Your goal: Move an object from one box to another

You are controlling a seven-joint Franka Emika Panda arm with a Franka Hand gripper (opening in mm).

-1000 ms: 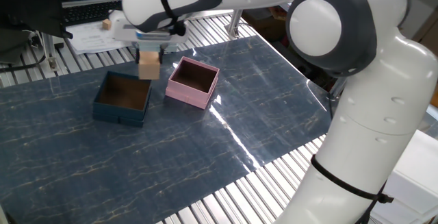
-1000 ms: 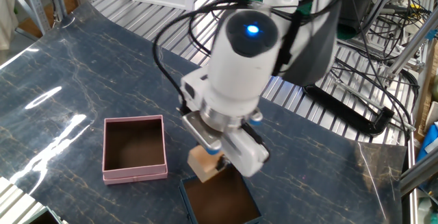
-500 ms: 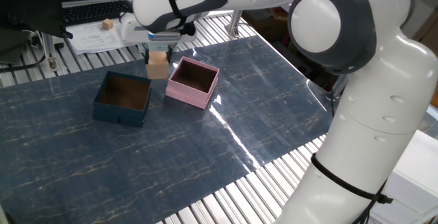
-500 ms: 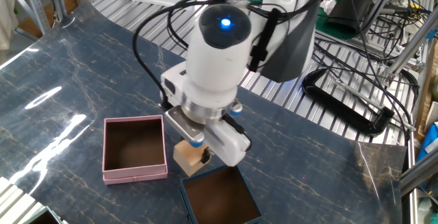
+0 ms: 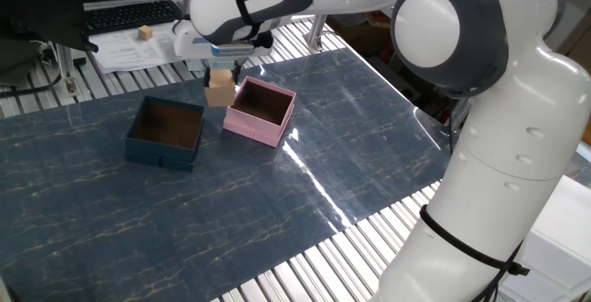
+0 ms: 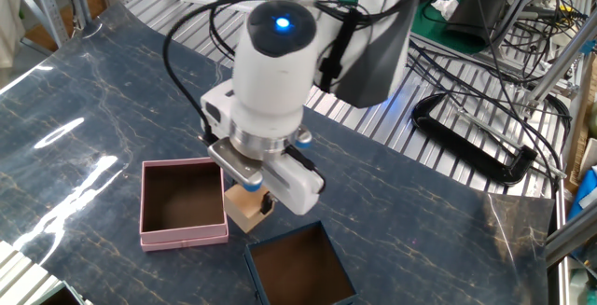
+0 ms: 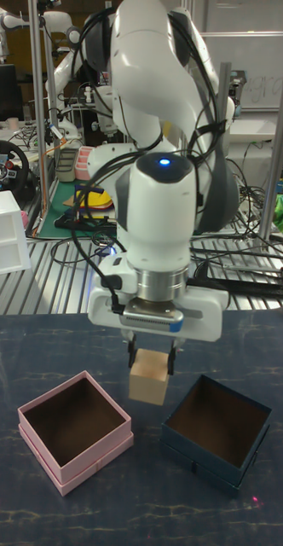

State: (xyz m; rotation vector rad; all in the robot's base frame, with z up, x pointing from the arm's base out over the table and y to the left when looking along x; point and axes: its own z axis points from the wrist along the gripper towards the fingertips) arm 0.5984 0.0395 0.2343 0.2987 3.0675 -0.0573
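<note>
A light tan wooden cube hangs in the air, and my gripper is shut on its top. The cube sits over the gap between the two boxes, close to the pink box's near rim. The pink box has a dark brown inside with nothing in it. The navy-blue box also holds nothing. In the other fixed view the arm's wrist hides most of the fingers.
A small tan block lies on papers beyond the mat, by a keyboard. White drawers stand at the left. Cables trail across the slatted table to the right. The marbled blue mat spreads around both boxes.
My gripper has carried the cube sideways, from over the navy box's edge toward the pink box. Both boxes stayed where they were.
</note>
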